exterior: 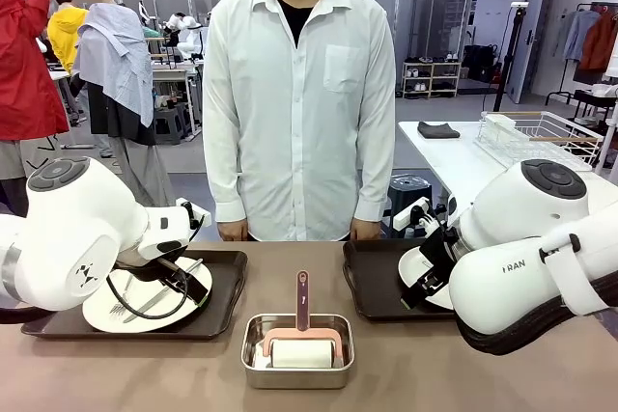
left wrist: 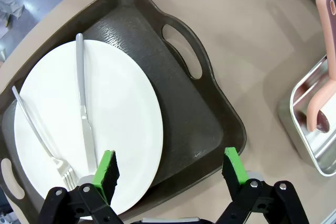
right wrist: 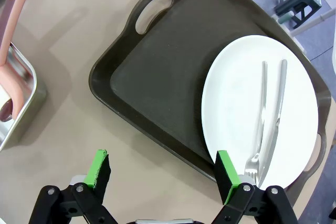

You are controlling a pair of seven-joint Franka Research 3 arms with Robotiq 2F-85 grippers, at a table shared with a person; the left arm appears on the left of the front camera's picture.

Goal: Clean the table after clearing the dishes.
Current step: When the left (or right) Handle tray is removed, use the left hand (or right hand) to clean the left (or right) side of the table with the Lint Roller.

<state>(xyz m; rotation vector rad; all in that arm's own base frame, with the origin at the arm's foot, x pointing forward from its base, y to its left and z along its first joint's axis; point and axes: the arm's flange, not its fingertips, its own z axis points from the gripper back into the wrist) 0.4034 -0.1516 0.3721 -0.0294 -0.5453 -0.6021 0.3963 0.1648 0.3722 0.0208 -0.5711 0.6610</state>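
My left gripper (left wrist: 169, 167), jaws wide and empty, hangs directly above the near long rim of the left tray (left wrist: 194, 124).

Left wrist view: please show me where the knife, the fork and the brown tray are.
knife (left wrist: 83, 106), left wrist view, middle of its length.
fork (left wrist: 35, 126), left wrist view, middle of its handle.
brown tray (left wrist: 178, 108), left wrist view, bare part of its floor.

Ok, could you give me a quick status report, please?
Left tool open, empty, over left tray. Right tool open, empty, over right tray. Plates and cutlery on both trays. Steel pan between them, person opposite.
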